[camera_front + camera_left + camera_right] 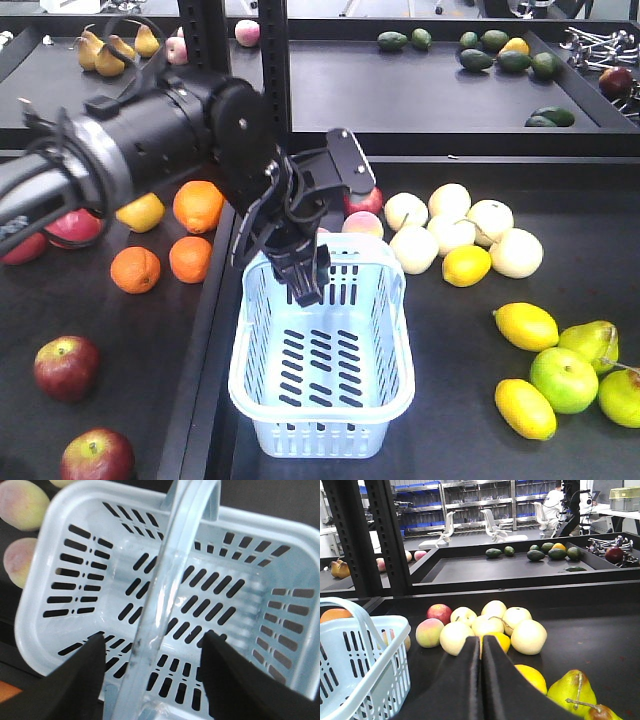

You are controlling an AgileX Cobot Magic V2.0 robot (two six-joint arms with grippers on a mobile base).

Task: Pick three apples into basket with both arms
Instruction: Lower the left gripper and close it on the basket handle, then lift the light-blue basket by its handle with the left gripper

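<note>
Fingers of the left arm (75,680) hang spread, empty, over the pale blue slotted plastic basket (320,435) at the counter's (450,440) front edge; right fingers (465,680) touch, empty

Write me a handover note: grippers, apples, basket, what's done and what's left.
Left gripper: jaws open, empty, above the basket, over its handle.
Right gripper: jaws shut, empty, low over the right table.
Basket empty. Dark red apples on the left table: front apple, middle apple, back apple partly behind the left arm.
Done: none placed. Left: all three.
</note>
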